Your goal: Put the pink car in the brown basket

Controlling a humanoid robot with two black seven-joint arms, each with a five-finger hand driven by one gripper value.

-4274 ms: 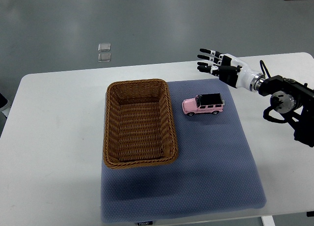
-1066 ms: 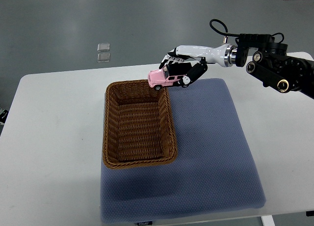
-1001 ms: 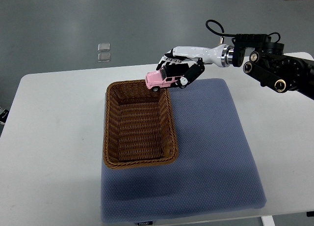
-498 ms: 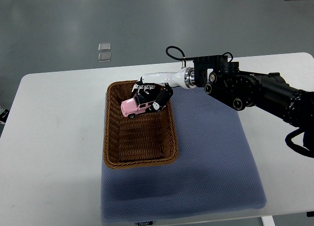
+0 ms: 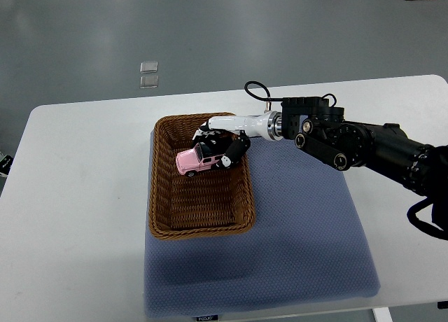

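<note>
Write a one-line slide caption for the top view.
Right hand holds the pink car inside the brown basket, which rests partly on a blue mat on the white table.

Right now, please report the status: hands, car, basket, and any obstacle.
Right hand shut on pink car, inside brown basket, far end. Not yet released. Left hand not in view. Nothing else in the basket.
</note>
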